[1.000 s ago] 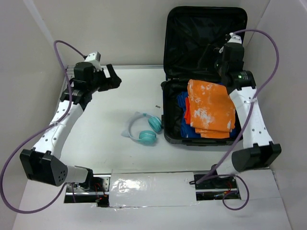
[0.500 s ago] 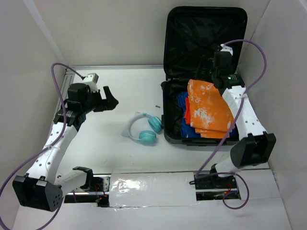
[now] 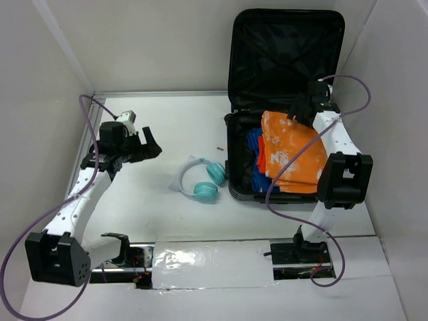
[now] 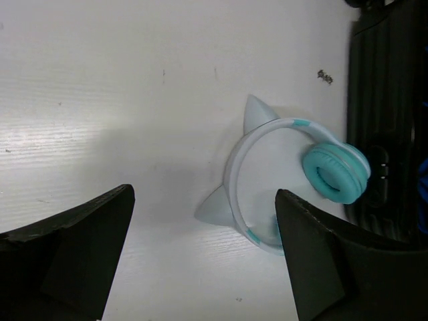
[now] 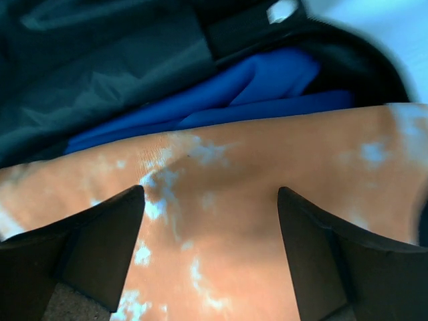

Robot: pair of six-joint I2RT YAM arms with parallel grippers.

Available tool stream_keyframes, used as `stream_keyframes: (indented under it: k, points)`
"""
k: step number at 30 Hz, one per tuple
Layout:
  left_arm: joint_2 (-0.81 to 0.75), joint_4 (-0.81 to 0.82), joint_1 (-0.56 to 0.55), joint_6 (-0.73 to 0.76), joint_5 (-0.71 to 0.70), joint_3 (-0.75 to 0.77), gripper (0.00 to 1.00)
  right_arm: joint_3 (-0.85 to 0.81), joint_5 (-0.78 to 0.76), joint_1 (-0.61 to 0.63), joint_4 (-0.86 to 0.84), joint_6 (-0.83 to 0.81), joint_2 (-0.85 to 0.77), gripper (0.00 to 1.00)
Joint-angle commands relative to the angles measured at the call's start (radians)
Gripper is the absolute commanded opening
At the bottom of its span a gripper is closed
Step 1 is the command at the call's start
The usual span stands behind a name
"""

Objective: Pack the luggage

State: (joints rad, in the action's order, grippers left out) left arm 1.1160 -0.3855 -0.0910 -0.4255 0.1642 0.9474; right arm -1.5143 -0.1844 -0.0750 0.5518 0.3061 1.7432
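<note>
The luggage (image 3: pixel 235 188) lies open at the right, its lid (image 3: pixel 287 53) upright against the back wall. Inside it an orange cloth with white patches (image 3: pixel 294 150) lies over blue cloth (image 3: pixel 254 144). My right gripper (image 3: pixel 301 110) hovers open just over the orange cloth's far end; in the right wrist view the orange cloth (image 5: pixel 221 200) fills the space under the right gripper (image 5: pixel 210 247), with blue cloth (image 5: pixel 254 93) and black lining (image 5: pixel 100 60) beyond. Teal cat-ear headphones (image 3: pixel 200 180) lie on the table left of the case. My left gripper (image 3: pixel 150 144) is open, left of them. The left wrist view has the headphones (image 4: pixel 281 194) just ahead of the left gripper (image 4: pixel 204 247).
A small dark speck (image 3: pixel 219 148) lies on the table near the case's far left corner, the same speck (image 4: pixel 326 76) showing beside the ribbed shell (image 4: pixel 388 134). White walls close in the left, back and right sides. A shiny tape strip (image 3: pixel 214 257) runs along the near edge.
The left arm has swung nearer and its gripper now faces the headphones. The right arm has folded back, bringing its gripper down from the lid to the orange cloth's far end.
</note>
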Motion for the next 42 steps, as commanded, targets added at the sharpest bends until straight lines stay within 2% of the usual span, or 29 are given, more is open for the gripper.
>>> stream_keyframes:
  k: [1,8,12,16,18,24,28,30,42]
  points:
    - [0.059,0.071,0.039,-0.033,0.041,-0.019,0.99,0.023,0.042,0.017,-0.081,0.001,0.059,0.86]
    - [0.159,0.125,0.071,0.016,0.084,-0.019,0.96,0.045,0.045,0.078,-0.112,-0.009,0.162,0.86]
    - [0.198,0.134,0.071,0.056,0.121,-0.009,0.96,0.017,-0.003,0.096,-0.044,-0.018,0.171,0.86]
    - [0.209,0.161,0.044,0.108,0.214,-0.009,0.95,-0.064,-0.049,0.116,0.045,-0.028,0.072,0.93]
    - [0.222,0.171,0.004,0.120,0.215,0.002,0.95,-0.107,0.000,0.127,0.066,-0.038,-0.005,0.95]
    - [0.320,0.161,-0.105,0.120,0.101,0.028,0.93,-0.129,0.132,0.162,0.066,-0.047,-0.146,1.00]
    - [0.389,0.200,-0.138,0.131,0.028,0.016,0.91,-0.020,0.198,0.211,-0.009,-0.093,-0.259,1.00]
    - [0.433,0.186,-0.138,0.131,0.052,0.037,0.87,0.028,0.220,0.221,-0.018,-0.107,-0.284,1.00]
    - [0.607,0.231,-0.233,0.154,0.073,0.082,0.79,0.089,0.201,0.291,-0.018,-0.098,-0.320,1.00]
